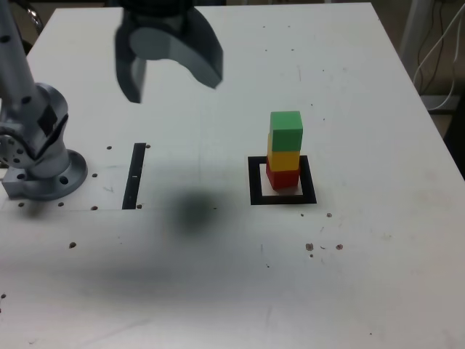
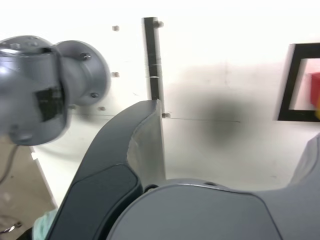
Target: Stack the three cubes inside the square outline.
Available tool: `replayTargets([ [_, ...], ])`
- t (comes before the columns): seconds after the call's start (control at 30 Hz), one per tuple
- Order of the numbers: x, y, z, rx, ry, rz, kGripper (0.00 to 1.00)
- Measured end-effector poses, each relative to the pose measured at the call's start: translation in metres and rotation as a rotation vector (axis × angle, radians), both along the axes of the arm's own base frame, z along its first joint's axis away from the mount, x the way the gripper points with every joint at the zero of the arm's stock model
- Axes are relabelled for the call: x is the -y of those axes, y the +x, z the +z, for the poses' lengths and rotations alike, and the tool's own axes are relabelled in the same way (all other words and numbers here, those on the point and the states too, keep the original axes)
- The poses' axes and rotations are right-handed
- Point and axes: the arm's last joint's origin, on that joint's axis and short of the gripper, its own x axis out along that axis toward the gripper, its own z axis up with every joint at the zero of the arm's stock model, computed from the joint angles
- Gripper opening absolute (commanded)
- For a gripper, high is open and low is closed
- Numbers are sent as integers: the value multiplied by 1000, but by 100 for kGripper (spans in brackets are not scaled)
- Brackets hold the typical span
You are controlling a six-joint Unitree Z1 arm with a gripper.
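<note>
Arm pose: the gripper (image 1: pixel 171 65) hung high above the white table (image 1: pixel 378 276), well apart from the cubes and toward the exterior view's upper left. Its two dark grey jaws were spread wide with nothing between them. It appeared blurred. The arm's base (image 1: pixel 43 171) stood on the table at the exterior view's left edge. A soft dark shadow (image 1: pixel 195 211) lay on the table between the black strip (image 1: pixel 135 177) and the square outline (image 1: pixel 256 182).

Wrist view: one finger (image 2: pixel 142 135) reached over the table, the other only partly in frame at the edge; empty gap between them. The base (image 2: pixel 55 85), the strip (image 2: pixel 152 60) and part of the square outline (image 2: pixel 289 80) were visible past the finger.

Cubes: all three stood in a single upright column inside the square outline. Red cube (image 1: pixel 282 177) at the bottom, resting on the white centre; yellow cube (image 1: pixel 283 158) on it; green cube (image 1: pixel 285 129) on top. The green cube sat shifted slightly toward the exterior view's right relative to the yellow one. Faces matte, solid-coloured. The stack sat near the middle of the frame, hiding part of its far edge.
</note>
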Motion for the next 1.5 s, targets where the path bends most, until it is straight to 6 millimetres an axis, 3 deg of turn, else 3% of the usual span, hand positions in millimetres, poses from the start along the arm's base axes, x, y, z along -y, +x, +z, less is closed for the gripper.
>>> replayTargets([
  [0.17, -7, -41, -17, -56, -6, 4, 99],
  [0.47, -8, -55, -65, -107, -25, 12, 99],
  [0.83, -10, -68, -101, -122, -28, 2, 100],
  [1.5, -12, -70, -109, -100, -13, -8, 100],
])
